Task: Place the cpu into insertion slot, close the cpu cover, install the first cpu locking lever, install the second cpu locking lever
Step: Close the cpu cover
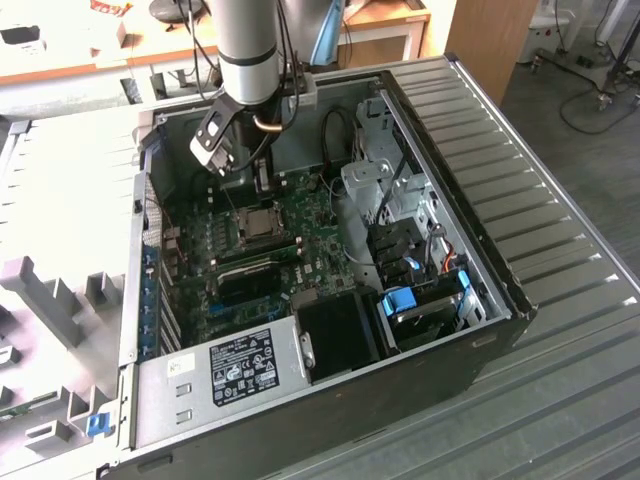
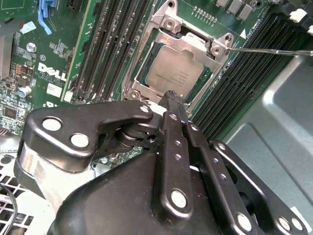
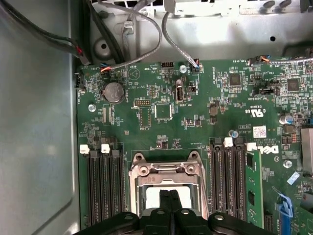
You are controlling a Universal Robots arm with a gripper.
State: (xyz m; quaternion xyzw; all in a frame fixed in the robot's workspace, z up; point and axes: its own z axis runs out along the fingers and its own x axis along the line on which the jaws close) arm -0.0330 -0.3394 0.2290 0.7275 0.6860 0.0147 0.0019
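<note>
From my station I see the black two-fingered gripper (image 2: pixel 172 96) pinched closed on nothing, reaching down inside the open grey computer case (image 1: pixel 470 150). Its tips sit right at one edge of the small square silver-tan cpu (image 2: pixel 169 68); I cannot tell whether they touch it. The cpu lies flat in the black-framed square insertion slot (image 2: pixel 209 74), with the thin grey metal windowed cpu cover (image 2: pixel 172 41) folded down around it. A thin bright metal rod (image 2: pixel 274 51) runs from the cover's corner across the long black memory slots (image 2: pixel 234 83).
</note>
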